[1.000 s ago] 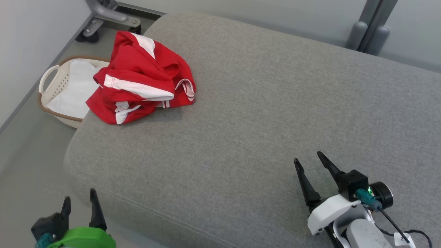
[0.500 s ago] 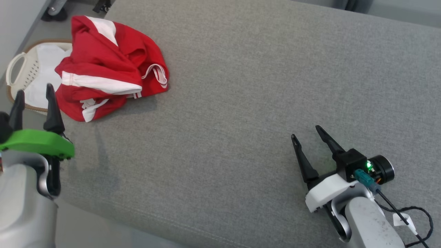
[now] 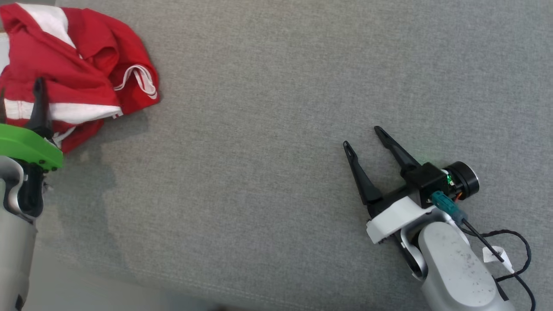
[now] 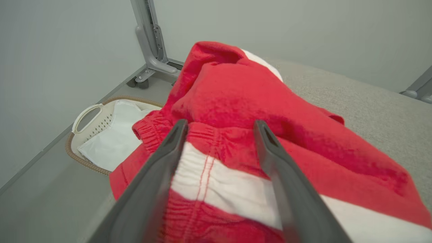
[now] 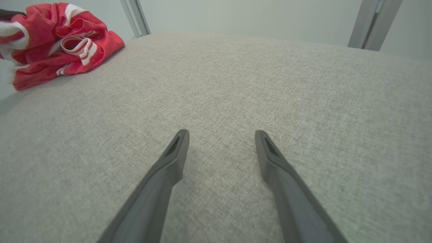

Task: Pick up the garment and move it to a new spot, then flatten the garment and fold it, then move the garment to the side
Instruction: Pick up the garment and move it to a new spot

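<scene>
Head view first: the red garment [image 3: 86, 56] with white stripes lies crumpled on the grey cushion [image 3: 276, 181]. Right of the garment we have a wide stretch of bare fabric. Below the garment, the cushion's front edge rounds off to the floor [image 3: 95, 293].

The left tool [image 3: 20, 93] stands over the garment's lower left part. One dark finger [image 3: 39, 103] crosses the white stripe. Well to the right of the garment, the right tool [image 3: 361, 136] sits low over the cushion, fingers spread.

Left wrist view now: the left tool [image 4: 219, 126] has its fingers apart, with the garment [image 4: 243, 94] bunched right between and behind the tips. We cannot tell whether they touch the cloth. Left of the garment, past the cushion's end, sits a white basket [image 4: 84, 113] on the floor.

Right wrist view: the right tool [image 5: 221, 132] is spread wide with nothing in it, and the garment [image 5: 50, 40] lies far off. From the garment across, the cushion [image 5: 256, 84] runs bare to its back edge.

Against half a second ago, the head camera has tipped down. Even so, the left tool has come in from beside the garment to over it. The right tool stays spread, well off from it.
</scene>
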Robot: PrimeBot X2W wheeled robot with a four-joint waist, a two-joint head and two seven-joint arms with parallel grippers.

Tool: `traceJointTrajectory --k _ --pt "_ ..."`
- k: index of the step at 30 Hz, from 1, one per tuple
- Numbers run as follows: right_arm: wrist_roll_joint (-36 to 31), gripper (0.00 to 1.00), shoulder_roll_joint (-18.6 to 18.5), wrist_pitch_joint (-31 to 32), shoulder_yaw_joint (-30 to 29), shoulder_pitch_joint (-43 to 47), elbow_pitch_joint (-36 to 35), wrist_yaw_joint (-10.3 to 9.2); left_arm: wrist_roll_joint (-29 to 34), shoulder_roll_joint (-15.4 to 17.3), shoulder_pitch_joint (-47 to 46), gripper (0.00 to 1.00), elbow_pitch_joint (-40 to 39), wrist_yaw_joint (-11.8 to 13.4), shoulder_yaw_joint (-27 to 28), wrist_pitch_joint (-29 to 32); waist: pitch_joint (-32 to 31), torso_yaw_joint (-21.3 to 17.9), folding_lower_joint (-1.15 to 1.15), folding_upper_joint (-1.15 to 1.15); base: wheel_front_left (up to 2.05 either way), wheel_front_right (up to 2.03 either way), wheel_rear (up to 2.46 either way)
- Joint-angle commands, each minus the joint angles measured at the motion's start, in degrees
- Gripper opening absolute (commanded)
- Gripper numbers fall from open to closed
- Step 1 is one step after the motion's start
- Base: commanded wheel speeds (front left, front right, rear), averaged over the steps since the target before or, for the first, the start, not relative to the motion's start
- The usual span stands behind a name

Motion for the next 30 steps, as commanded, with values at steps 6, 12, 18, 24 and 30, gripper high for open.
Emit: traceJointTrajectory --k 6,12,18,24,30 --pt "-0.08 1.00 -0.84 0.06 -1.09 0.56 1.49 -0.08 -4.88 0.22 0.80 1.00 5.88 -0.13 -4.66 3.31 1.63 -2.31 0.00 0.00 0.00 0.00 0.00" --pt "0.59 1.00 -0.63 0.05 -0.97 0.93 1.27 -0.07 -6.82 0.39 0.36 0.00 9.20 -0.12 -7.48 1.67 -0.43 -2.69 0.00 0.00 0.00 0.00 0.00" --pt "2.54 1.00 -0.45 0.00 -0.87 2.49 1.15 -0.07 -3.25 2.83 -3.44 0.00 8.14 -0.13 -8.46 -4.24 -5.18 -3.35 0.00 0.00 0.00 0.00 0.00" --pt "4.84 1.00 -0.40 -0.01 -1.18 5.97 0.87 -0.07 5.13 4.51 -5.54 0.00 -3.43 0.77 -2.97 -4.69 -10.84 -4.93 0.00 0.00 0.00 0.00 0.00" --pt "6.59 1.00 -0.39 -0.01 -1.09 8.71 0.59 -0.07 11.62 1.79 -3.08 0.00 -15.88 0.61 -0.24 -4.71 -15.24 -9.01 0.00 0.00 0.00 0.00 0.00"
